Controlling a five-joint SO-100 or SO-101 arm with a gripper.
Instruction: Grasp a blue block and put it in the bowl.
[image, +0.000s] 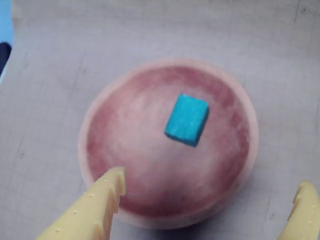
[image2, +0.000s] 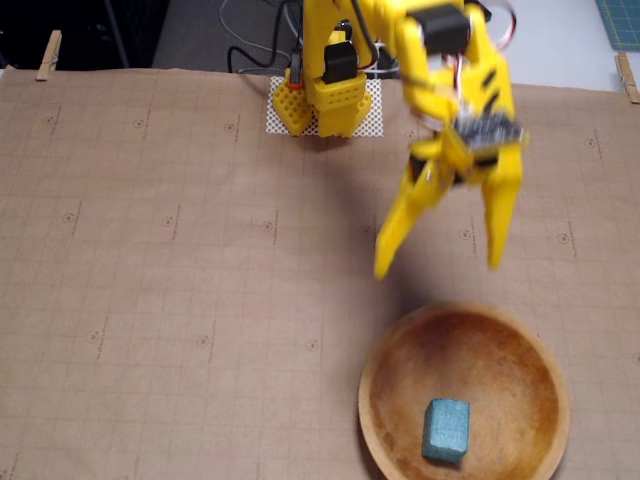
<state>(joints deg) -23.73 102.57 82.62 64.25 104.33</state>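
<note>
Brown gridded paper (image2: 150, 250) covers the table, flat and matte, stretching out on every side of the gripper. Below the gripper's tips in the fixed view sits the bowl (image2: 385, 355), round, wooden, orange-brown with a paler rim and a mottled inside. The yellow plastic gripper (image2: 438, 262) hangs over the paper just beyond the bowl's rim, its two tapered fingers spread wide and empty. The blue block (image2: 446, 429), small, rectangular and rough like foam, lies inside the bowl.
</note>
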